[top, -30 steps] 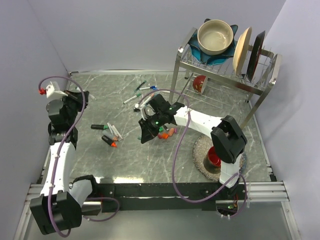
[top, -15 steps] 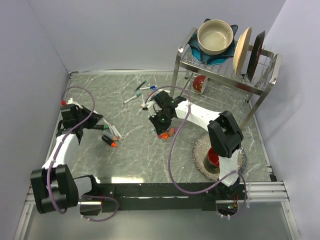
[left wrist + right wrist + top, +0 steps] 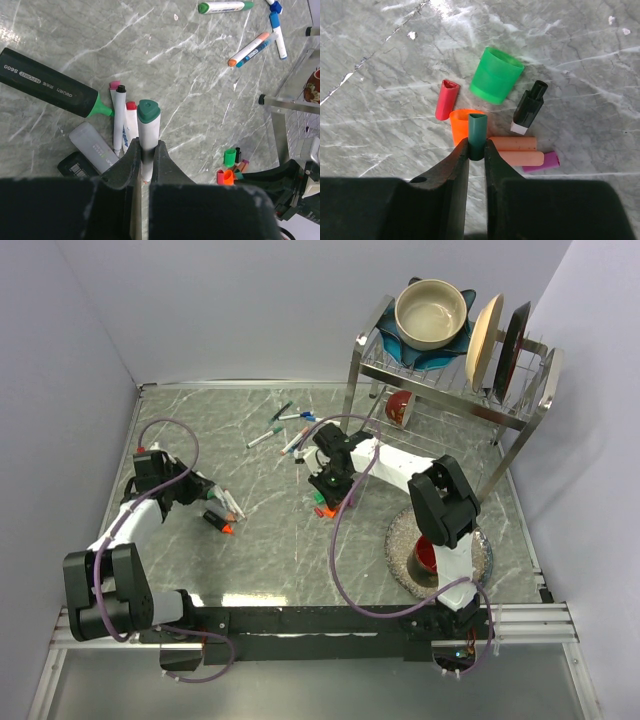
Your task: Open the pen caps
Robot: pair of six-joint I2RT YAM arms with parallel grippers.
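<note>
Right now my left pincer (image 3: 146,159) is squeezed narrow on a white marker (image 3: 148,137), whose dark green three-cornered end (image 3: 148,111) points away from me above the marble table (image 3: 165,60). I hold it over the left part of the table. Just beyond it lie a black highlighter (image 3: 47,82) with a green tip and two thin markers side by side, one black-tipped (image 3: 118,117) and one red-ended (image 3: 131,120). A pale grey tube (image 3: 92,146) rests against a black piece (image 3: 75,162) whose kind I cannot tell.

My right pincer (image 3: 477,150) is well apart from the left, at the middle of the table, and it is clamped on a dark green cap (image 3: 477,127), gripping its lower part. Whether that cap touches the table I cannot tell. It sits at the heap of pen caps (image 3: 229,172). An orange cap (image 3: 462,122) is right against it and a red cap (image 3: 447,99) lies just beside that. A wide bright green cap (image 3: 496,75) stands beyond, with a black cap (image 3: 530,107) next to it. Two salmon caps (image 3: 512,144) lie side by side, and a pink cap (image 3: 549,161) is at their end.

Farther back, loose markers lie scattered: a green-ended one (image 3: 224,7), an orange-capped one (image 3: 248,49) and blue ones (image 3: 276,30). A metal dish rack (image 3: 450,390) stands at the far right, carrying a bowl (image 3: 432,312).
</note>
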